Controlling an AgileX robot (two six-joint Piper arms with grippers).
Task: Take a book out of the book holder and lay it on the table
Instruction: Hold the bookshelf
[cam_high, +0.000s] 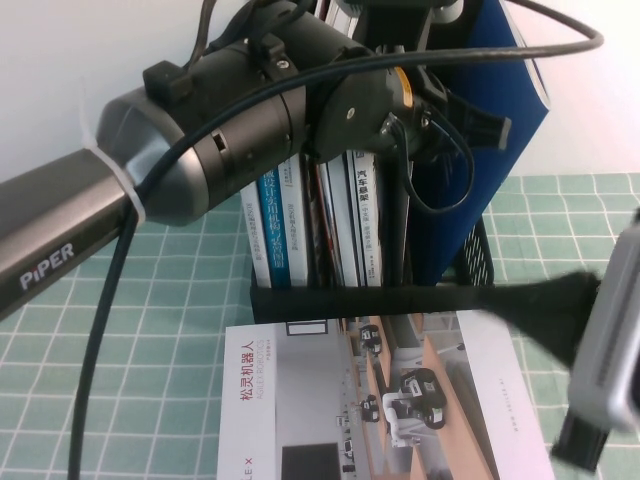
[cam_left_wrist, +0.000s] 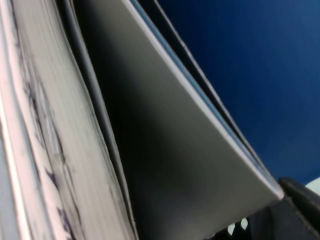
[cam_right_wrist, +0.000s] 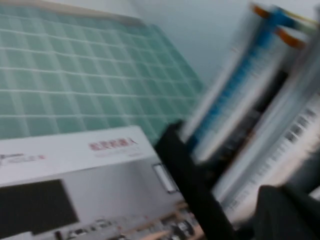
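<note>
The left gripper (cam_high: 470, 115) reaches from the left across the top of the black plastic slotted book holder (cam_high: 370, 301), up against the large thin navy-blue softcover book (cam_high: 500, 130). That book stands tilted in the holder's right-hand end, its top corner leaning out to the right. The left gripper's jaws are closed; whether they are pinching the cover, I cannot tell. From the left wrist camera, the blue cover (cam_left_wrist: 250, 75) fills the view beside a pale grey page block (cam_left_wrist: 190, 165).

A white brochure with a robot photo (cam_high: 380, 400) lies flat on the pale green grid-check table (cam_high: 170, 290), touching the holder's front lip.

The right gripper (cam_high: 540, 300) sits low at the right, a dark finger (cam_high: 530, 297) stretched toward the holder's front; its jaws' state I cannot tell.
</note>
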